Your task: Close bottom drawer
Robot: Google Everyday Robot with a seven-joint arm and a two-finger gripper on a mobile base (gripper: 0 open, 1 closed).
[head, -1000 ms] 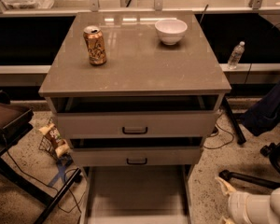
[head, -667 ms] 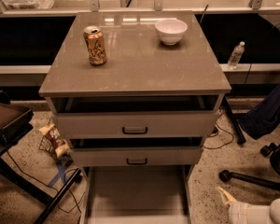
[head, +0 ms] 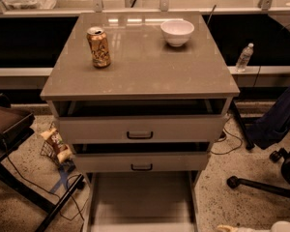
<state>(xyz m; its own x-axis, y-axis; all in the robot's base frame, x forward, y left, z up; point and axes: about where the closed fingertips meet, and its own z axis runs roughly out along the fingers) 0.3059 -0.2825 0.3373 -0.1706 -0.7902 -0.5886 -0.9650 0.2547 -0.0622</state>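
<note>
The bottom drawer (head: 142, 199) is pulled far out of the pale grey cabinet (head: 140, 74). Its long flat tray runs toward me to the lower frame edge, and its front and pull are cut off below. The two taller drawers above it, the top (head: 140, 128) and the middle (head: 141, 162), stand slightly ajar with black pulls. My gripper (head: 230, 228) shows only as a pale tip at the bottom right edge, to the right of the open tray and apart from it.
A drink can (head: 98, 47) and a white bowl (head: 177, 32) stand on the cabinet top. A snack bag (head: 55, 146) and cables lie on the floor at left. An office chair base (head: 261, 185) stands at right. A water bottle (head: 244, 57) stands behind.
My arm and gripper have sunk down and slightly to the left, almost out of the frame. The drawers have not moved.
</note>
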